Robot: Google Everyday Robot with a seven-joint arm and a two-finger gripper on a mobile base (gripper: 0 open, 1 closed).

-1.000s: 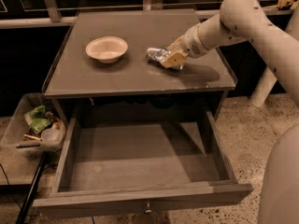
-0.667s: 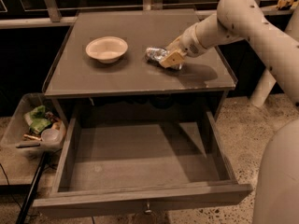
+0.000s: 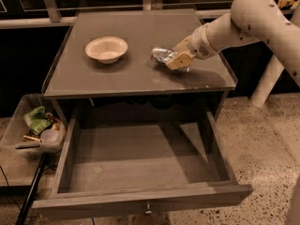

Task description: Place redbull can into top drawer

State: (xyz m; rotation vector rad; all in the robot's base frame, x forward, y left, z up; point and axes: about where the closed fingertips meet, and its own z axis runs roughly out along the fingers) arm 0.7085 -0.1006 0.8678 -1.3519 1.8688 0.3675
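The redbull can [image 3: 161, 55], shiny silver and lying on its side, is at the right middle of the grey table top [image 3: 117, 76]. My gripper [image 3: 177, 61] reaches in from the right and is shut on the can's right end, holding it at or just above the surface. The top drawer [image 3: 140, 158] is pulled wide open below the table top. It is a shallow grey box with nothing inside, and its front panel has a small knob [image 3: 148, 209].
A white round bowl [image 3: 107, 48] sits on the table top to the left of the can. A clear plastic bin of rubbish [image 3: 35, 125] stands on the floor left of the drawer. My white arm [image 3: 253, 18] spans the upper right. The floor is speckled.
The arm's elbow has shifted slightly up and right. The gripper and the can stay almost in the same spot on the table top.
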